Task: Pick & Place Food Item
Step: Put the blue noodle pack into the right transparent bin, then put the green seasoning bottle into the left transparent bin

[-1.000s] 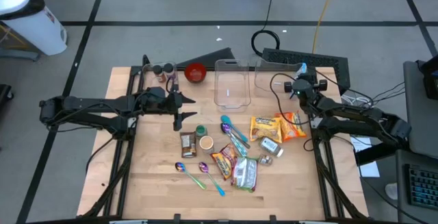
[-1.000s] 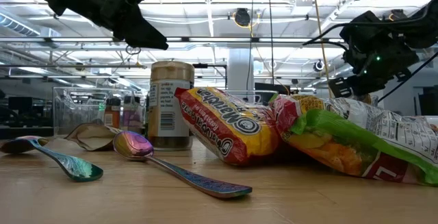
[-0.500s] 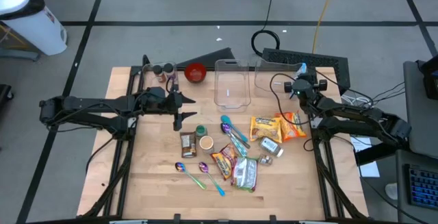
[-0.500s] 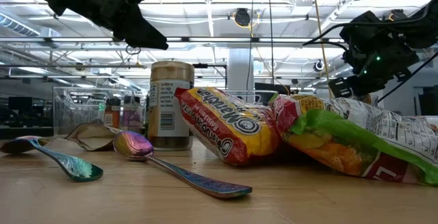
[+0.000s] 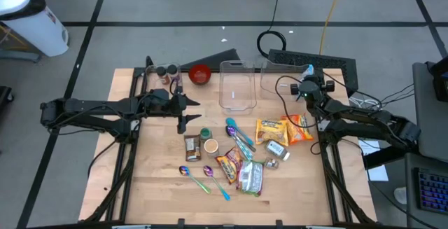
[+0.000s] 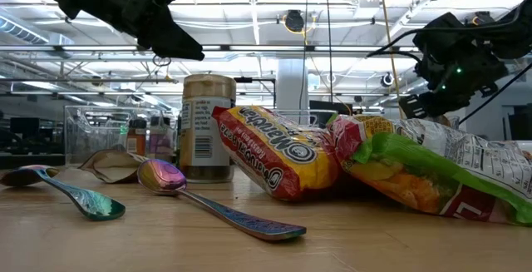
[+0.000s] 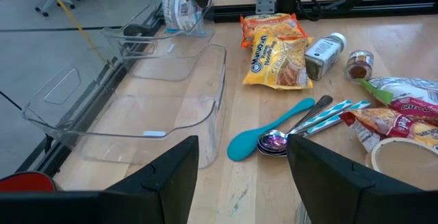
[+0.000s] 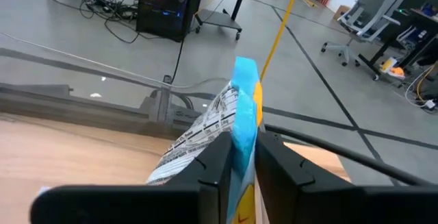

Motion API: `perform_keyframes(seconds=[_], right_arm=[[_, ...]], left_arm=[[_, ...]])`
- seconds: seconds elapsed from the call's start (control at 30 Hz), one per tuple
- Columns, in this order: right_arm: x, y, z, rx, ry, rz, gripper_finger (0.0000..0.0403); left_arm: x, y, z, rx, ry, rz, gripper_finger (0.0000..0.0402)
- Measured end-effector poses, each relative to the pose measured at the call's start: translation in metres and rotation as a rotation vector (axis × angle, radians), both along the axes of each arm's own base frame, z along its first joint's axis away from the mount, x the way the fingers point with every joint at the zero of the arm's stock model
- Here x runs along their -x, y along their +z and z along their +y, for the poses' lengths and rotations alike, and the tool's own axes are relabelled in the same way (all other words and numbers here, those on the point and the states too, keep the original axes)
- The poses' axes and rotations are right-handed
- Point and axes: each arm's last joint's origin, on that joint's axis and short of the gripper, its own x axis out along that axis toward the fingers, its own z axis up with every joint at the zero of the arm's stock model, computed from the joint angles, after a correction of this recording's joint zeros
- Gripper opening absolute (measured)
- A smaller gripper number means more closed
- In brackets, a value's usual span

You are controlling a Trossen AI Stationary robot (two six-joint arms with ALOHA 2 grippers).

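Loosening my right tool (image 8: 236, 157) around the packet (image 8: 215, 125) over the bin (image 5: 274, 75) at the desk's two o'clock, fingers barely parted, I judge release is starting; left tool (image 7: 243, 162) waits half-open, empty.

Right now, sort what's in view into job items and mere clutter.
Job: blue-edged packet, gripped by right end effector; clear bins; ramen packs.
Lying about: spoons; red bowl; spice jars; left end effector, open, waiting at table's left.
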Motion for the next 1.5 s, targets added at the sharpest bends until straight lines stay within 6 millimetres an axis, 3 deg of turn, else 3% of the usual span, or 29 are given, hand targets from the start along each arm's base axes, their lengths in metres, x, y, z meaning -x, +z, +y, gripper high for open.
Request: perform_keyframes(seconds=[0.57, 0.9, 1.2, 1.37, 1.5], right_arm=[[-0.002, 0.009, -0.002, 0.055, 0.004, 0.056, 0.0059], [-0.015, 0.044, 0.003, 0.130, 0.107, 0.052, 0.0059], [-0.040, 0.073, 0.029, 0.236, 0.596, -0.213, 0.0059], [-0.054, 0.079, 0.048, 0.222, 0.906, -0.370, 0.0059], [-0.066, 0.074, 0.063, 0.105, 1.148, -0.493, 0.0059]], left_arm=[[0.000, 0.000, 0.000, -0.001, 0.001, -0.003, 0.0230], [0.001, 0.001, 0.005, -0.027, 0.042, -0.006, 0.0230], [0.004, -0.001, 0.017, -0.053, 0.146, 0.020, 0.0230], [0.005, -0.003, 0.017, -0.047, 0.055, 0.048, 0.0230], [0.006, -0.007, 0.014, -0.069, -0.041, 0.089, 0.0230]])
